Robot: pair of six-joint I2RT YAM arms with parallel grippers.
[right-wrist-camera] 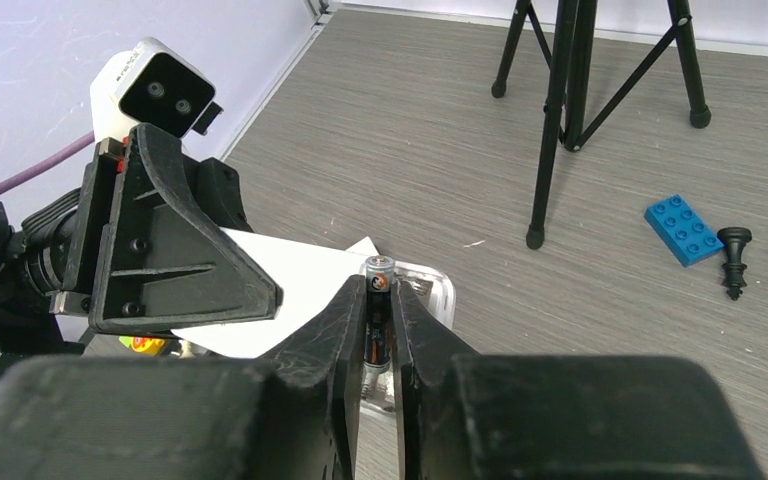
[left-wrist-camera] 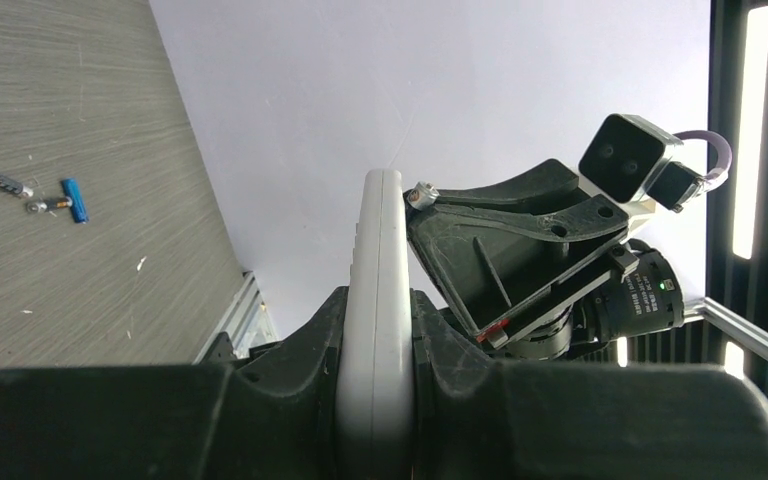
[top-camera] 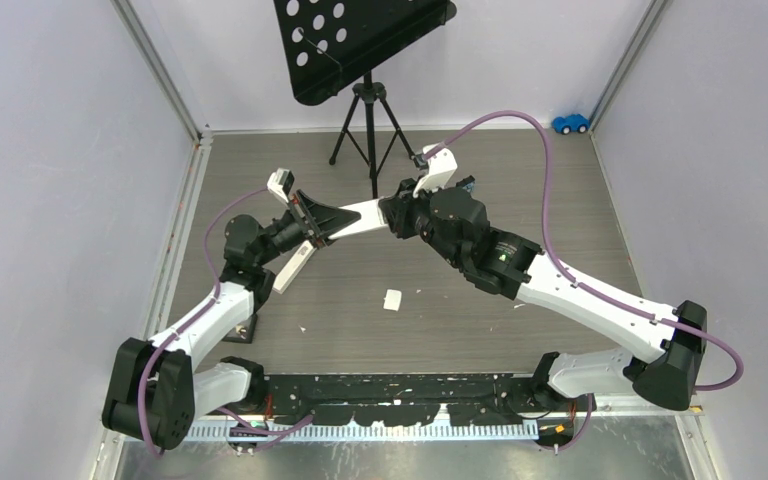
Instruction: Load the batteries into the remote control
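- Battery [right-wrist-camera: 378, 272] pinched upright in my right pincer [right-wrist-camera: 379, 300], just over the remote [right-wrist-camera: 300, 285], so I can seat it.
- Left pincer [left-wrist-camera: 378, 315] clamps remote aloft to steady it.

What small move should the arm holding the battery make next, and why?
Probably ease the battery a little further down into the open end of the remote. The right jaws grip the battery right at that end, and the left jaws clamp the remote by its front and back, so a short, slow lowering looks like the step before letting go.
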